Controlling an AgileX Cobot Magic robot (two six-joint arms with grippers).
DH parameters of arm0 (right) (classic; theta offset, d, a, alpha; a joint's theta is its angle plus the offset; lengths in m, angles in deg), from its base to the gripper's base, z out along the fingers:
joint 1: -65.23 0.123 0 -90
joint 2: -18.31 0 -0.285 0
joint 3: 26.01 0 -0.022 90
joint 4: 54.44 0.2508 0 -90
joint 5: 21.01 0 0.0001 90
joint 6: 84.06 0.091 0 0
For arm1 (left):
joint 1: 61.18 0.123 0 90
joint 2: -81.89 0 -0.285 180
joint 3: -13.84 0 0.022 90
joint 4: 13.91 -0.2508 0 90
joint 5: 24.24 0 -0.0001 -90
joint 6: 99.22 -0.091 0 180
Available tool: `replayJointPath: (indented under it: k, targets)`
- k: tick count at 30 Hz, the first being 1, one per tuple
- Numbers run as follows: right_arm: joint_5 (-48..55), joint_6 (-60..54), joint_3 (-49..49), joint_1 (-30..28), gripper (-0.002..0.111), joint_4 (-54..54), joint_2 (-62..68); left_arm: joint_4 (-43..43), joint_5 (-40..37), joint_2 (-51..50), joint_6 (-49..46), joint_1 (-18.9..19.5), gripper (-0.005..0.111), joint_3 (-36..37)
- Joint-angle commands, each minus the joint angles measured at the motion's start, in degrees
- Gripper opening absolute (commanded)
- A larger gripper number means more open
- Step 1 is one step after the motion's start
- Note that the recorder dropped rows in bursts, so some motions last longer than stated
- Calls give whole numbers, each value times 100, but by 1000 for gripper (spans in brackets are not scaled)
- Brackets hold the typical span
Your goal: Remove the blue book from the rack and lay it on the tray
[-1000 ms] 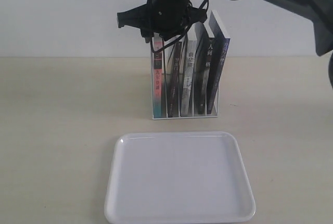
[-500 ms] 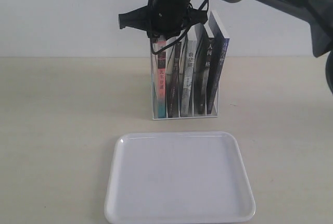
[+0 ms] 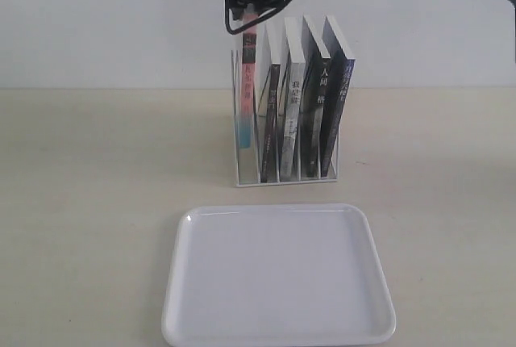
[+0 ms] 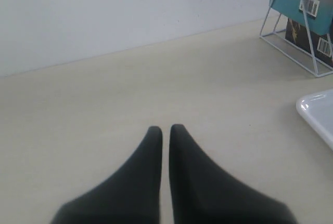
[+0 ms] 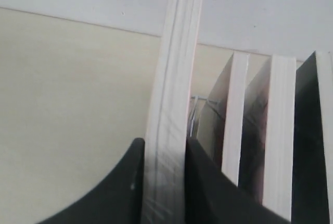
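Five books: right jaws clamp the pink-and-teal-spined book [image 3: 246, 105] by its top edge, likely the easiest part to reach above the rack [image 3: 286, 181]. Dark book [image 3: 339, 109] stands untouched in the end slot opposite. Left jaws closed, empty, parked low over the bench [image 4: 104, 104].

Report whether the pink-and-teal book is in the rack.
Partly out: the pink-and-teal book hangs with its foot above the other books' feet, clamped by the right end effector.
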Motion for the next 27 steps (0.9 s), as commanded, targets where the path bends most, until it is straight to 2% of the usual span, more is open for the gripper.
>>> replayJointPath:
  k: [1,7,13,27]
  targets:
    - [95,169,-386,209,0,-431,-149,47,79,11,58,-51,5,16]
    - [760,226,-1033,268,0,-639,-149,47,79,11,58,-51,5,16]
    - [965,216,-1322,281,0,-707,-149,47,79,11,58,-51,5,16]
    - [992,205,-1297,281,0,-885,144,47,79,11,58,-51,5,16]
